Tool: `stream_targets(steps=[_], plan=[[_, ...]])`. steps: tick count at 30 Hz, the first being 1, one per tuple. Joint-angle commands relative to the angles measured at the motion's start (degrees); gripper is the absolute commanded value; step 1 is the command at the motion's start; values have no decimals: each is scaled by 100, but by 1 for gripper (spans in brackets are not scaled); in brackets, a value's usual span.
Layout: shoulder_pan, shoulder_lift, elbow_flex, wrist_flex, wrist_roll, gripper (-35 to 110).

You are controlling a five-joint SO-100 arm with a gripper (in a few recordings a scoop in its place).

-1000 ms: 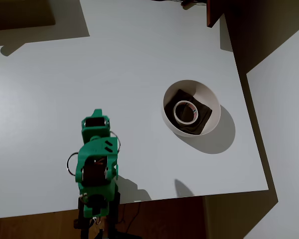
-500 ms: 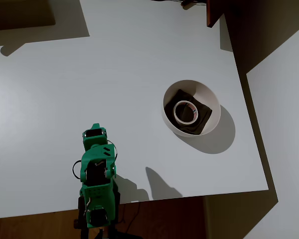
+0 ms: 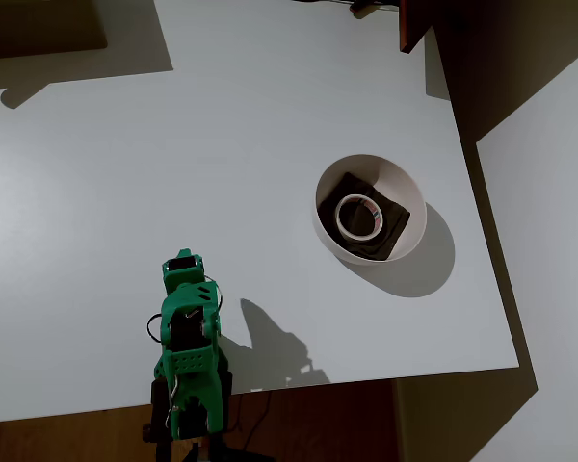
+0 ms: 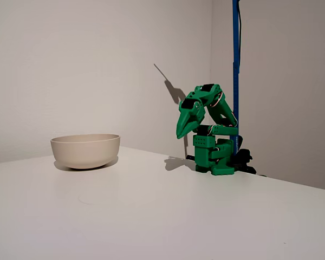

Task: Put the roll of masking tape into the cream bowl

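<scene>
Table (image 3: 222, 144) is looking like smooth matt white laminate — barely reflecting anything. Cream bowl (image 4: 85, 150) is showing a smooth satin finish, prob ceramic or plastic, can't tell which. Inside it, dark cloth (image 3: 397, 223) is looking soft and matt, w/ the roll of masking tape (image 3: 358, 217) looking papery, dull off-white. Arm (image 4: 208, 135) is reading as green plastic — slightly sheeny, 3D-printed look.

No text, label, brand or number can be read; the red mark inside the off-white ring of masking tape (image 3: 358, 216) is too small.
</scene>
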Motion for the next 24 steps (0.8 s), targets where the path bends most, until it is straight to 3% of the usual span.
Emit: stream_targets(steps=[1,24], plan=[[-62,132,325,-132,9,-8],[114,123,1310,343,404,-8]])
